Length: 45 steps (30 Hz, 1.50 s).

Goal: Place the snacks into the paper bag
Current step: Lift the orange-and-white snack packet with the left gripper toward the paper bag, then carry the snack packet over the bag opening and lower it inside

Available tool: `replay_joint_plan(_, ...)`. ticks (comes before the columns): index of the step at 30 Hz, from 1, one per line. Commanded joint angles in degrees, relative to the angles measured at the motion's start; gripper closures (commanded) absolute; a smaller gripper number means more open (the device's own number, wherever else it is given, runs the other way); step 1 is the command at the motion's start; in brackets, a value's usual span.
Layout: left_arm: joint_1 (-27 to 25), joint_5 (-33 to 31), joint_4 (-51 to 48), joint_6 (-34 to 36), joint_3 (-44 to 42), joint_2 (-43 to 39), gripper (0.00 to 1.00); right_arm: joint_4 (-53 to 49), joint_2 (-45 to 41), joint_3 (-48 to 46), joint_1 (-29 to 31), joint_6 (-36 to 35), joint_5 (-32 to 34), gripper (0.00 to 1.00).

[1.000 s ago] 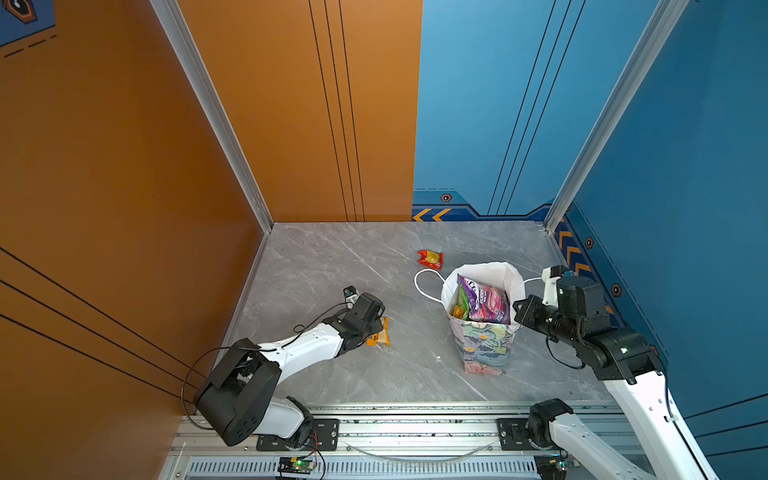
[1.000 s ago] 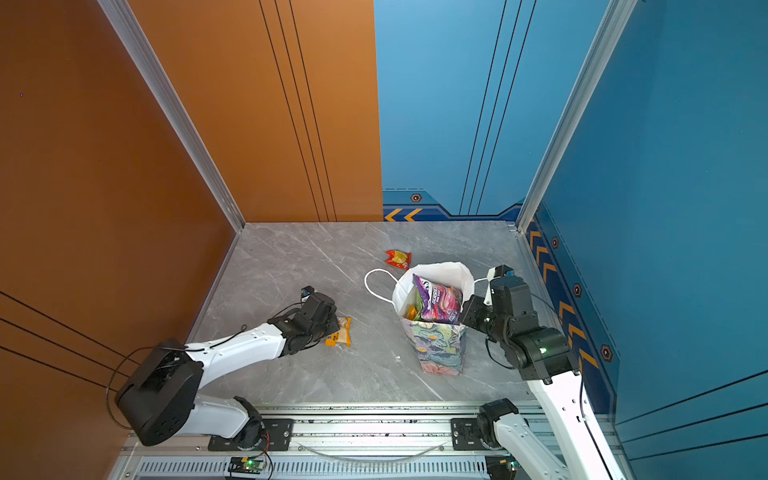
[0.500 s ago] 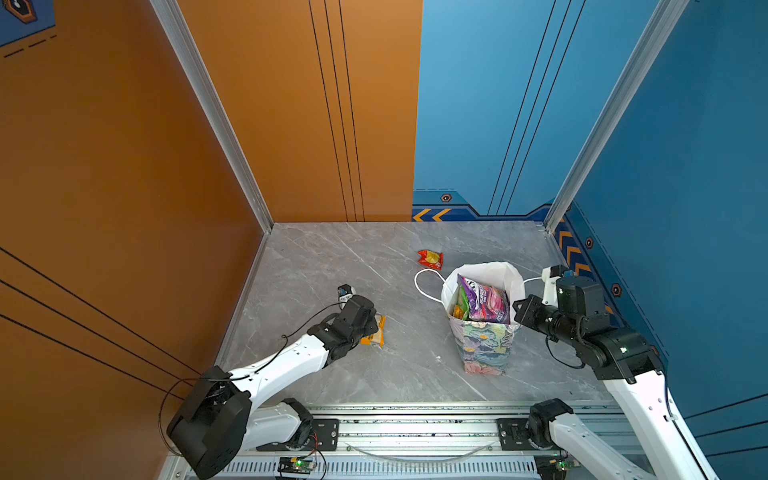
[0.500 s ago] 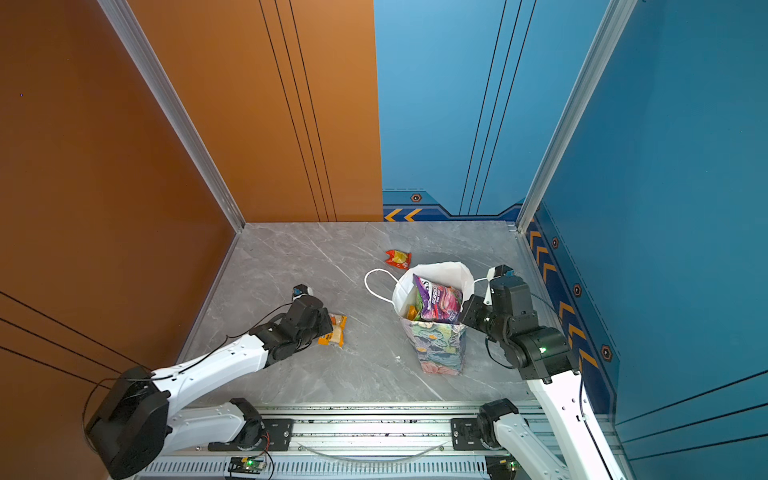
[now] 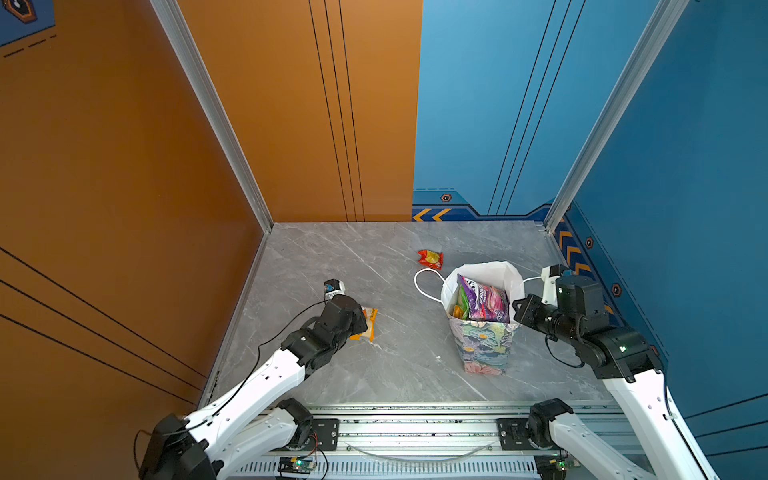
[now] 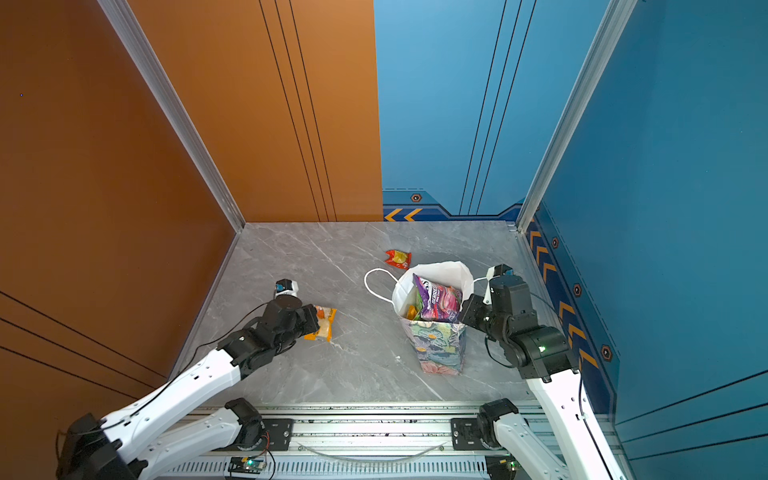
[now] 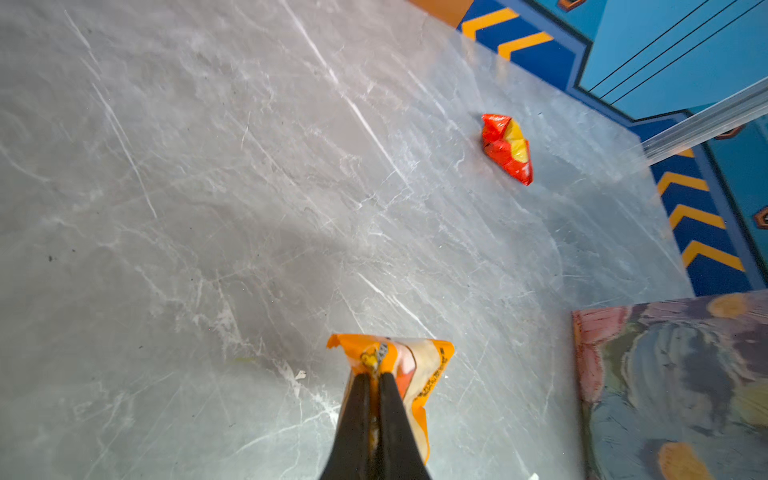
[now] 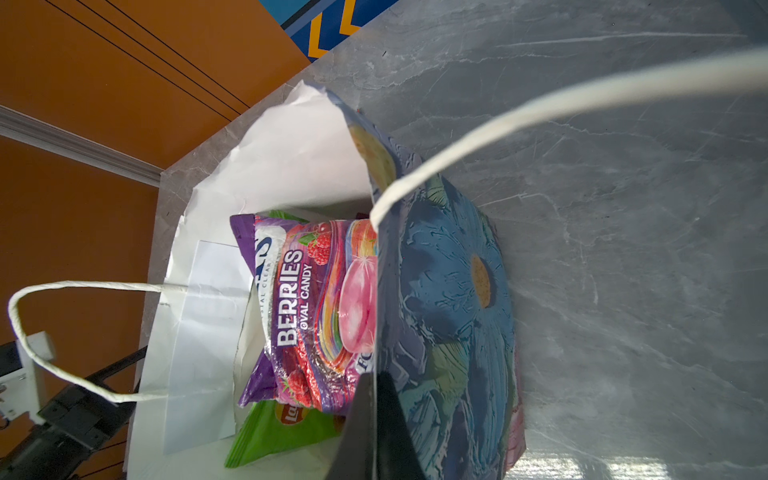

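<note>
Sachet (image 5: 430, 259) behind paper bag (image 5: 484, 347) (packets (image 5: 486, 299) inside), pouch (image 5: 370, 323) to its left.

Glossy crinkled plastic: orange packet (image 7: 419, 365), berries packet (image 8: 307, 316); matt paper bag (image 8: 449, 291); smooth marble-look tabletop (image 7: 208, 166).

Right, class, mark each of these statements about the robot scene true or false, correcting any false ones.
1. The right gripper pinches the wall of the paper bag. True.
2. The left gripper is open. False: it is shut on the orange packet.
3. The paper bag lies on its side. False: it stands upright.
4. The purple berries packet sits inside the paper bag. True.
5. The red sachet lies on the table, outside the paper bag. True.
</note>
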Motion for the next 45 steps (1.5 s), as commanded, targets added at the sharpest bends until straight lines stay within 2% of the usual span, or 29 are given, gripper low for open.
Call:
replay_joint_plan(1, 0.2, -0.8, -3.9, 3.5, 3.4, -4.0, 1.0, 2.4, -0.6, 0.2, -0.2, 1.1, 0.4, 1.0)
replay_joint_plan(6, -0.1, -0.8, -5.2, 4.1, 5.4, -8.6, 1.0, 2.3, -1.0, -0.5, -0.2, 1.4, 0.2, 1.0)
replay_joint_plan(12, -2.4, 1.3, -5.5, 5.3, 10.7, -9.7, 1.0, 2.3, -1.1, -0.4, -0.1, 1.5, 0.2, 1.0)
replay_joint_plan(20, -9.9, -0.4, -5.5, 7.9, 20.2, -6.5, 1.0, 2.3, -1.3, -0.3, 0.0, 1.6, 0.1, 1.0)
replay_joint_plan(27, -13.4, 0.6, -4.1, 9.1, 27.0, -2.7, 1.0, 2.3, -1.8, -0.5, 0.5, 1.5, 0.2, 1.0)
replay_joint_plan(35, -20.8, 0.1, 0.3, 12.0, 37.0, 7.7, 1.0, 2.6, -1.6, -0.6, 0.8, 1.6, 0.1, 1.0)
replay_joint_plan(45, -24.9, 2.6, -0.1, 13.9, 51.6, 26.5, 1.0, 2.9, -1.8, -0.8, 1.2, 1.6, 0.1, 1.0)
